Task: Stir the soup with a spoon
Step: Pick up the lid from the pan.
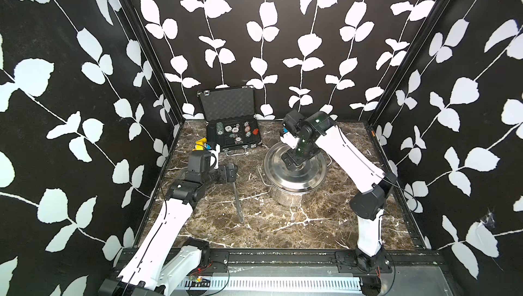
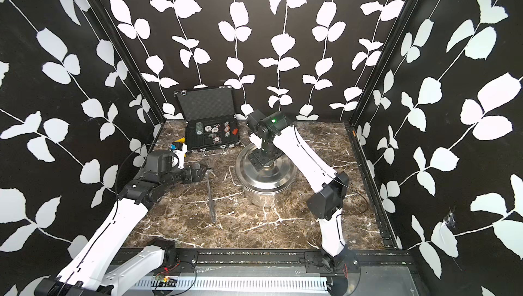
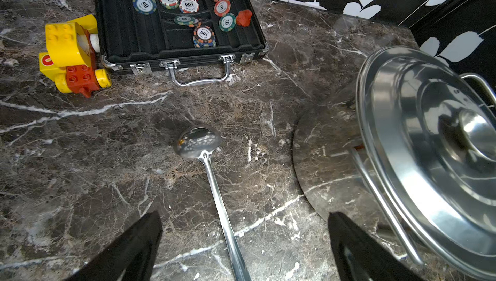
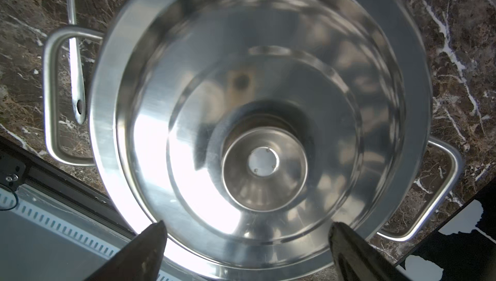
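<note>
The spoon (image 3: pixel 197 141) lies flat on the marble table, with its bowl toward the chip case; both top views show its thin handle (image 1: pixel 238 205) (image 2: pixel 210 201). My left gripper (image 3: pixel 243 219) hovers open over the handle near the bowl, one finger on each side and neither touching (image 1: pixel 229 173). The steel pot (image 1: pixel 291 195) (image 2: pixel 260 195) stands to the right of the spoon. Its round lid (image 4: pixel 188 105) sits flat on top and hides the soup. My right gripper (image 4: pixel 248 226) is open just above the lid's knob (image 4: pixel 264 161) and holds nothing (image 1: pixel 293 163).
An open black case (image 1: pixel 232 130) of poker chips stands at the back against the wall. Yellow and red toy blocks (image 3: pixel 72 54) lie left of it. The pot's side handles (image 4: pixel 53 91) stick out. A black rail (image 1: pixel 283 256) runs along the table's front edge.
</note>
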You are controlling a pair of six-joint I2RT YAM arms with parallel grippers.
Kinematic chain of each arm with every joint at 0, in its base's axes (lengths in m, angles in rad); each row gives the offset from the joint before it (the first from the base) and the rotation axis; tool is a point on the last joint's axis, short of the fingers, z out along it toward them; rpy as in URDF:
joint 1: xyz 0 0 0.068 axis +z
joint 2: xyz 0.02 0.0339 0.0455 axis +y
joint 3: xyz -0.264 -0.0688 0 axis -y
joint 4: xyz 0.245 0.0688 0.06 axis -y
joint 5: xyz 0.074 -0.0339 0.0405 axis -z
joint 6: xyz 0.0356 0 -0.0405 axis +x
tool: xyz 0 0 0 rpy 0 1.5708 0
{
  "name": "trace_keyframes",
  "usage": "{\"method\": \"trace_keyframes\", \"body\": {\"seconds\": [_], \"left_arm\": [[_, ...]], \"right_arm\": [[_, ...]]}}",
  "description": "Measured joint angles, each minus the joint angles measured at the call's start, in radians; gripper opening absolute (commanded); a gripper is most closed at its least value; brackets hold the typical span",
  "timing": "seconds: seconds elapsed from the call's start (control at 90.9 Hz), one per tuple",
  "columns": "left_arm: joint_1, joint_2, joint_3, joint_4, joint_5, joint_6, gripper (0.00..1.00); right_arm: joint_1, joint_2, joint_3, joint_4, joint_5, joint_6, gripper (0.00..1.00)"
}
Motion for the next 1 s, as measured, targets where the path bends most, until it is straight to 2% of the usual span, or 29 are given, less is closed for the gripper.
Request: {"method": "trace_keyframes", "body": {"seconds": [0.528,1.001], "left_arm": [[0.0,0.002,0.0,0.0,0.0,0.003,0.99],[0.0,0.003,0.0,0.0,0.0,0.003,0.99]], "right_arm": [[-0.039,0.119,0.074,0.003,-0.024,-0.015,0.86],[-0.043,0.126,0.049,0.026,-0.023,-0.01,0.75]]}}
